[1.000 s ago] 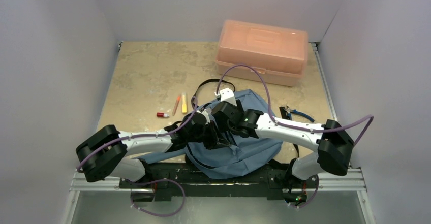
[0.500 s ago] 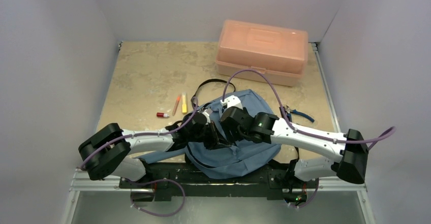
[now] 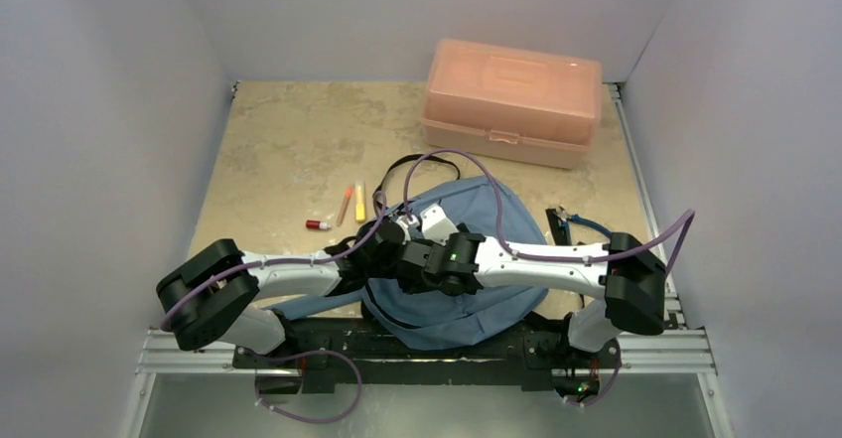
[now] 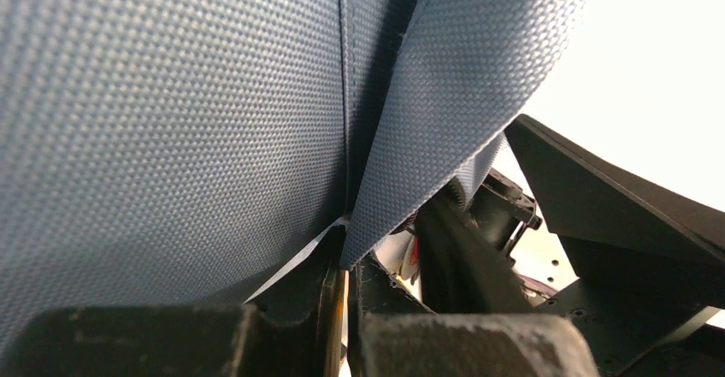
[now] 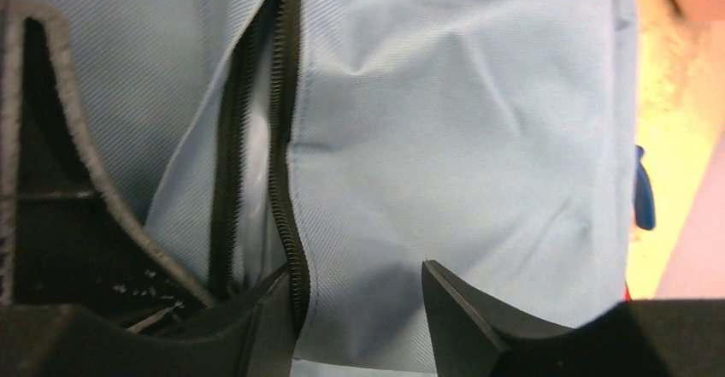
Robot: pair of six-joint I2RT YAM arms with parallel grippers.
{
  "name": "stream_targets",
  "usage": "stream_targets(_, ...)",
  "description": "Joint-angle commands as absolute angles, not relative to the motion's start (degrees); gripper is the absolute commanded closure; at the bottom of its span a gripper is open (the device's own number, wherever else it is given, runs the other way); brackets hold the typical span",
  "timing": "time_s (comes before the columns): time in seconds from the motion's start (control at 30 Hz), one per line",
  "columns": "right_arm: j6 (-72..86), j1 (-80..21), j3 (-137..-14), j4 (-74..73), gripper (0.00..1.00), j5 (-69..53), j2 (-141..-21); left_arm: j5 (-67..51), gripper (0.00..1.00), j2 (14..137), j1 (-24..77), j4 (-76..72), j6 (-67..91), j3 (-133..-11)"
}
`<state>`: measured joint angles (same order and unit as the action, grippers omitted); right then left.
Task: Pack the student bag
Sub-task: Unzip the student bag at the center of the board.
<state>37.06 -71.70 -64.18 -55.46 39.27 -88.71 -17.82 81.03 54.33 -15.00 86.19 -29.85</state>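
Beneath left end effector (image 4: 342, 304): 1 student bag (image 3: 496, 210) on table (image 3: 288, 140), fabric fold clamped | right end effector (image 5: 359, 287): fingers apart astride 1 dark zipper (image 5: 286, 206) | beyond: 1 pink box (image 3: 511, 100) | leftward: 3 small stationery items (image 3: 359, 202)

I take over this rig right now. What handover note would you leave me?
Left gripper: shut, pinching a fold of the student bag.
Right gripper: open, jaws astride bag fabric beside the partly open zipper.
Done: bag gripped by one arm.
Left: orange pen, yellow pen, small red item and blue-handled tool lie on the table, outside the bag; pink box closed.
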Motion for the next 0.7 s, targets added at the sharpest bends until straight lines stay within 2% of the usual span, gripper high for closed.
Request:
stream_targets(0.0, 46.87, -71.89, -68.07, -64.14, 0.48, 51.22, -86.78, -16.52, 1.0, 81.22, 53.72, -14.06, 86.32, -28.66)
stream_targets(0.1, 48.7, -71.89, -67.4, -63.51, 0.57, 52.56, -84.17, -16.57, 1.0, 81.21, 53.72, -14.11, 86.27, -28.69)
stream_targets(0.17, 48.16, -71.81, -66.21, -60.26, 0.58, 52.8, -82.83, -16.72, 1.0, 81.3, 53.77, -14.26, 86.11, -28.72)
stream_targets(0.23, 44.1, -71.7, -63.1, -52.05, 0.51, 51.94, -82.2, -16.7, 1.0, 81.43, 53.72, -13.99, 85.02, -29.49)
stream_targets(0.3, 42.62, -71.55, -61.79, -46.36, 0.48, 51.92, -83.21, -16.79, 1.0, 81.44, 53.94, -12.12, 83.6, -31.15)
stream_targets(0.47, 40.13, -71.42, -62.43, -41.13, 0.39, 55.6, -87.8, -16.1, 1.0, 80.14, 54.06, -10.62, 82.61, -31.36)
stream_targets(0.53, 40.0, -70.93, -62.53, -41.39, 0.39, 57.06, -88.4, -16.08, 1.0, 79.62, 54.09, -11.05, 82.84, -30.78)
stream_targets(0.57, 39.84, -70.69, -62.34, -41.34, 0.42, 57.83, -88.16, -16.02, 1.0, 79.44, 54.09, -11.18, 82.78, -30.58)
stream_targets(0.63, 38.15, -69.2, -61.18, -39.69, 0.56, 57.77, -87.03, -15.79, 1.0, 78.84, 54.06, -11.21, 82.34, -30.57)
stream_targets(0.67, 37.51, -68.26, -60.65, -39.27, 0.67, 57.11, -86.38, -15.53, 1.0, 78.54, 54.05, -10.96, 81.88, -30.81)
